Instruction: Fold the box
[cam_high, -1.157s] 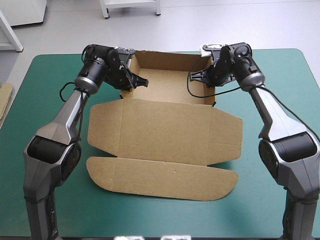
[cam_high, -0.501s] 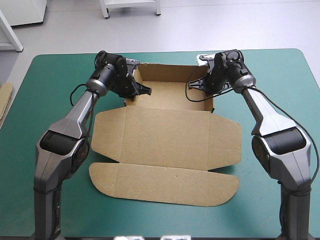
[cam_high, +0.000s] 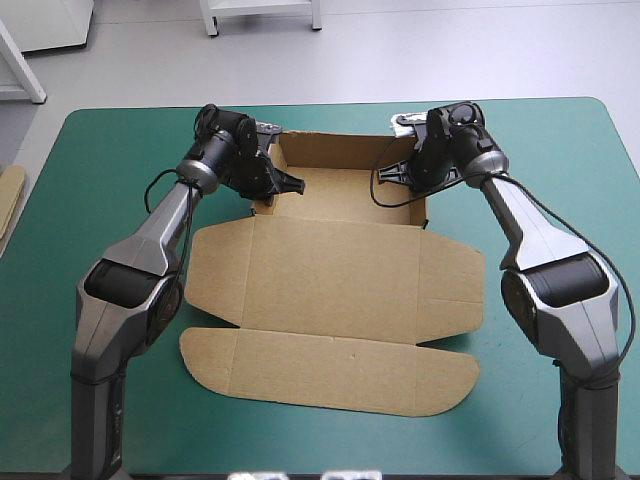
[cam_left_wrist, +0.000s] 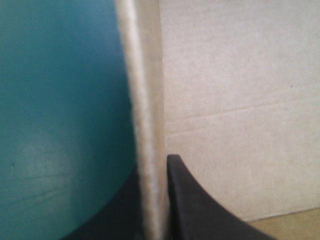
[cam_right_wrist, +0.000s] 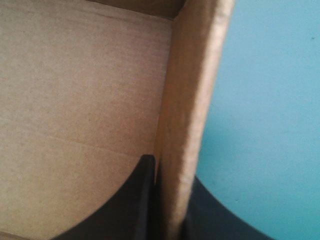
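The brown box lies on the teal-green cover. Its far part is an open tray with raised walls, and its lid panel and rounded front flap lie flat toward the near edge. My left gripper is at the tray's left wall. In the left wrist view that wall stands edge-on between the black fingers, and the left gripper is shut on it. My right gripper is at the right wall. In the right wrist view the right gripper is shut on this wall, with one finger inside the tray.
An edge of more brown board shows at the table's left edge. Bare teal-green cover surrounds the box on both sides and along the near edge.
Both grippers have moved down with the tray's side walls. The tray looks slightly narrower, and the flat lid has shifted slightly nearer.
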